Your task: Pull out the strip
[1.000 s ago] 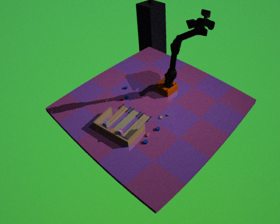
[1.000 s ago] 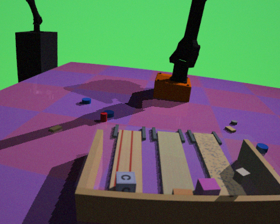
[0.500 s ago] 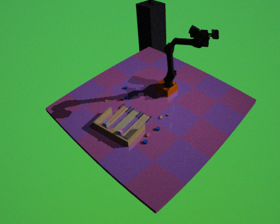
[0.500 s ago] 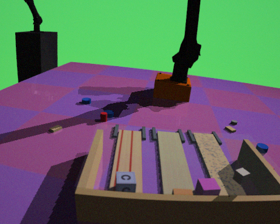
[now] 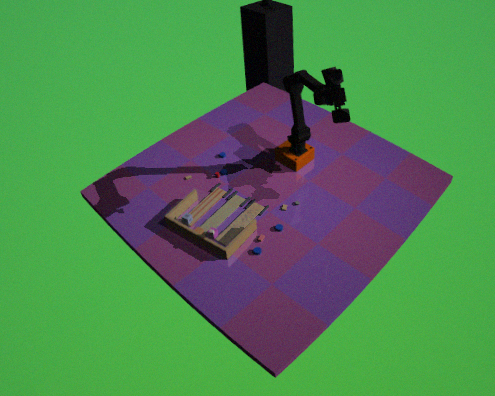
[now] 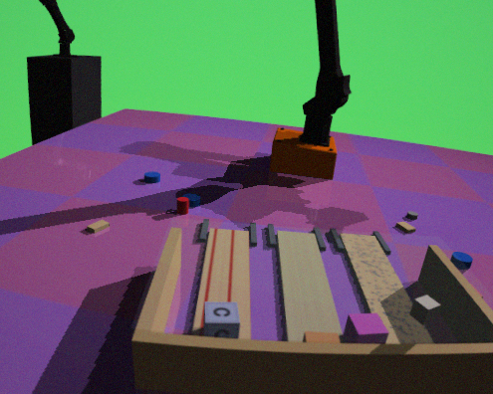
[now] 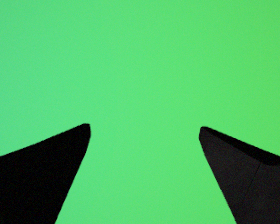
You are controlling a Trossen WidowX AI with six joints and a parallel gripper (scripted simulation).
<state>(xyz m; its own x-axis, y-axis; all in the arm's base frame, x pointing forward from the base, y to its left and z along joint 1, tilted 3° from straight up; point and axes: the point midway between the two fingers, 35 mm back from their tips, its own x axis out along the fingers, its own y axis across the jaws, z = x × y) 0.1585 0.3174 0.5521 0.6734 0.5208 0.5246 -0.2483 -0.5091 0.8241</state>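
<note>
The labelled cube (image 5: 187,219) (image 6: 222,320), pale grey with a dark C, rests on the wall-side end of the strip with two red lines (image 5: 208,204) (image 6: 220,266), inside a wooden frame (image 5: 195,237) (image 6: 322,370). Beside it lie a plain pale strip (image 5: 224,212) (image 6: 304,279) and a speckled strip (image 5: 248,216) (image 6: 371,264). My gripper (image 5: 337,96) (image 7: 145,130) is open and empty, high up beyond the orange base, far from the strips. It is outside the exterior view.
A magenta cube (image 6: 369,327), an orange block (image 6: 322,337) and a white-topped dark cube (image 6: 427,302) are in the frame. Dark guides (image 6: 271,236) flank the strip ends. Blue discs (image 6: 152,177), a red cylinder (image 6: 182,205) and small blocks (image 6: 98,227) lie around. A black pillar (image 5: 267,47) stands behind.
</note>
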